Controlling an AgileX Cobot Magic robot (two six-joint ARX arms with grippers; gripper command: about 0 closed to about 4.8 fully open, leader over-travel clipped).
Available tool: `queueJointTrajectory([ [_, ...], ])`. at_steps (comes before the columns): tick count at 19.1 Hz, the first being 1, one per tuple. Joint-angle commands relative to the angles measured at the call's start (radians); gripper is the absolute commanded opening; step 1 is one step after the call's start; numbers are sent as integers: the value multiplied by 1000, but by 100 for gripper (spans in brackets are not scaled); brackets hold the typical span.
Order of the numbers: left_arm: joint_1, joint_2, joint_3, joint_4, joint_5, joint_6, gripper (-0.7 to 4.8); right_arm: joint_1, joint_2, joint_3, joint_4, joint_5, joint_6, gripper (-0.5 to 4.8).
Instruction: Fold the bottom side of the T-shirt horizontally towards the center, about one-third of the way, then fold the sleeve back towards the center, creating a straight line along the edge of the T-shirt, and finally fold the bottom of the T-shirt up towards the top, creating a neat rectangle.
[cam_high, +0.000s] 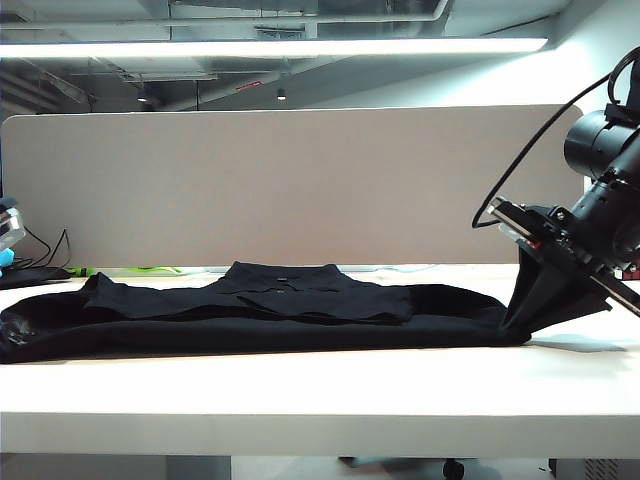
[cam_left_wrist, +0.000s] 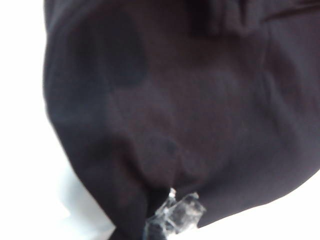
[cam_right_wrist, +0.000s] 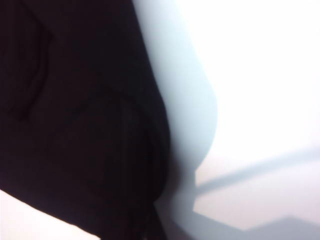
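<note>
The right hand (cam_high: 518, 325), at the exterior view's right edge, slants down onto the T-shirt (cam_high: 250, 305) end, jaws hidden against the cloth, grip unclear. The left hand (cam_left_wrist: 167, 220) is pinched onto the fabric. The T-shirt lies across the white surface (cam_high: 320, 385).

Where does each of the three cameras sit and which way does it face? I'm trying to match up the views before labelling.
Exterior view: low at the table's front edge, facing the grey partition over the T-shirt; the right gripper meets the shirt's right end.
Left wrist view: on the left arm, close above the shirt; the left gripper shows only a taped fingertip at the cloth.
Right wrist view: on the right arm, blurred, over the shirt's edge; no gripper is clearly visible.
All three share the black shirt on the white table.
</note>
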Motion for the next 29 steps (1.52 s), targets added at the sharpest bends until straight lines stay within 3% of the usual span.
queueJointTrajectory([
  [1,0,-37,-8,-80,4,27,-6,1,-37,-3,-72,-3,-38,-5],
  [7,1,-346,-7,-267,-170,6,-6,0,-274,-3,-249,10,-88,-5],
  [12,0,-622,-6,-491,-189,9,-6,0,-508,-4,-426,61,-121,-5],
  [16,1,-781,-3,-535,-218,0,-6,-2,-670,-3,-447,140,-115,-5],
  [18,1,-809,24,-487,-225,-26,-6,-2,-708,-1,-429,204,-114,-5],
  [22,1,-701,108,-209,-211,-86,-6,-17,-642,10,-255,200,-90,-5],
  [23,1,-609,154,-103,-188,-103,-6,-17,-575,50,-204,200,-85,-5],
  [27,-18,-324,298,115,-146,-135,-6,-18,-332,227,-135,200,-90,-5],
  [29,-39,-200,365,172,-145,-138,-6,-18,-221,304,-106,201,-89,-5],
])
